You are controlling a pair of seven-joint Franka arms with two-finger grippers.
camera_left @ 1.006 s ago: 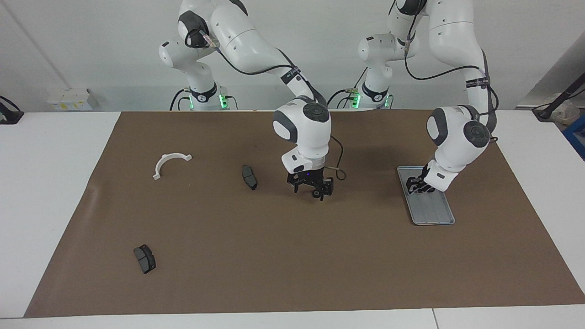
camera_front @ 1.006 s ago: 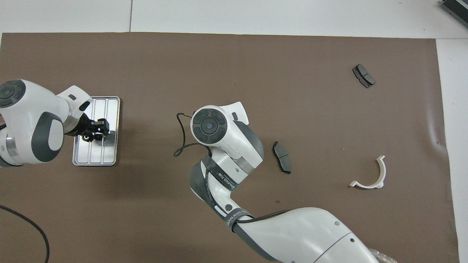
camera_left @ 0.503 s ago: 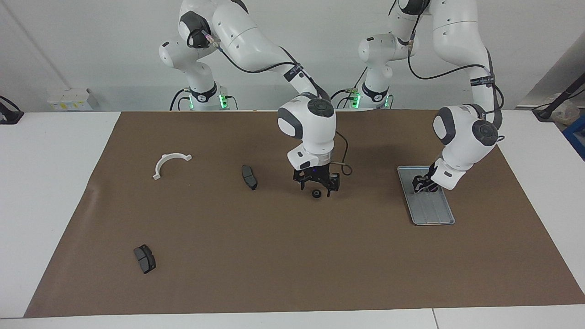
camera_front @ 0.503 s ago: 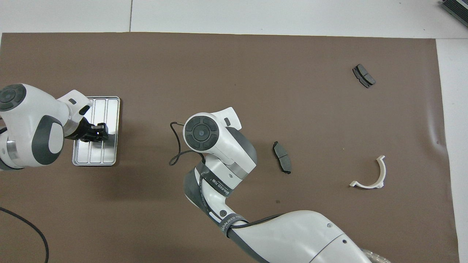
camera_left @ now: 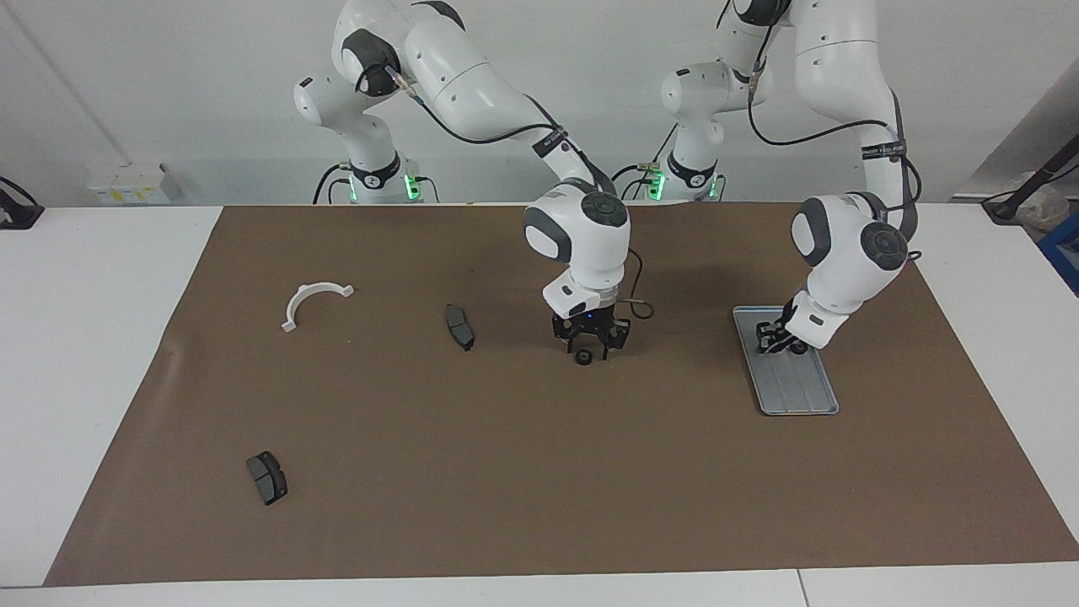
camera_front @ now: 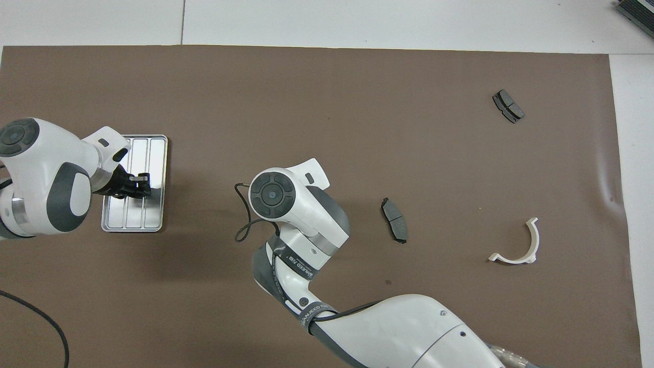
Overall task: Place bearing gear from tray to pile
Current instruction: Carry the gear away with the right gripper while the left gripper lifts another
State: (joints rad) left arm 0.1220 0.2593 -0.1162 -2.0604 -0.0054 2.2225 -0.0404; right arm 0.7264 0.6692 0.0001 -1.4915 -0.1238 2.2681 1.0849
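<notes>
A small black bearing gear [camera_left: 582,357] lies on the brown mat mid-table, hidden in the overhead view by the right wrist. My right gripper [camera_left: 589,348] hangs just above it, open and empty. The silver grooved tray [camera_left: 797,396] [camera_front: 153,148] sits toward the left arm's end. My left gripper [camera_left: 771,344] [camera_front: 143,188] is down in the tray and partly open; I cannot see whether it grips anything. The pile is a white half-ring bracket [camera_left: 314,301] [camera_front: 521,245] and two dark brake pads [camera_left: 459,326] [camera_left: 266,477], scattered toward the right arm's end.
A loop of black cable [camera_front: 245,225] hangs off the right wrist. Another black cable [camera_front: 30,312] crosses the mat's corner near the left arm's base. White tabletop [camera_left: 84,379] surrounds the mat.
The right gripper came down toward the bearing gear and drew its fingers in. The left gripper closed partway inside the tray.
</notes>
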